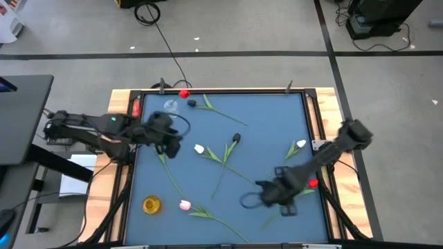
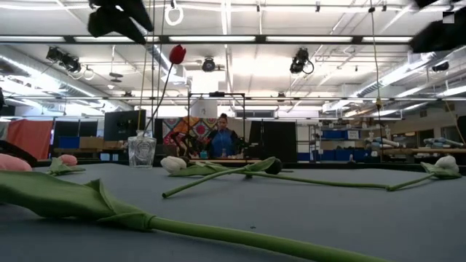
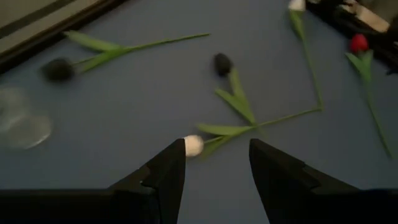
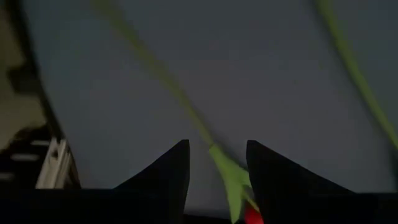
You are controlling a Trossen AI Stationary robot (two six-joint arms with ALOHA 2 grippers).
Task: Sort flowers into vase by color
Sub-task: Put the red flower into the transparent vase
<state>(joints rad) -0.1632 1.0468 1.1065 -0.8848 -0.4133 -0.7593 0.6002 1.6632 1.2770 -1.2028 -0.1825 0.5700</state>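
Note:
A clear glass vase (image 1: 171,105) at the far left holds one red tulip (image 1: 183,93), which stands upright in the low view (image 2: 177,53). A gold vase (image 1: 151,204) stands near left. Loose tulips lie on the blue mat: two dark (image 1: 192,103) (image 1: 237,138), two white (image 1: 199,149) (image 1: 301,144), two pink (image 1: 185,205) and one red (image 1: 313,183). My left gripper (image 1: 173,146) hangs open, with the white tulip head (image 3: 193,145) just beyond its fingertips. My right gripper (image 4: 217,168) is open over the red tulip's stem (image 4: 186,112). The stem's leaf shows between the fingers.
A raised black frame (image 1: 308,111) and wooden borders surround the mat. The tulip stems cross one another in the middle of the mat (image 1: 225,160). Bare mat lies at the far right (image 1: 277,114). A person stands in the room behind (image 2: 220,140).

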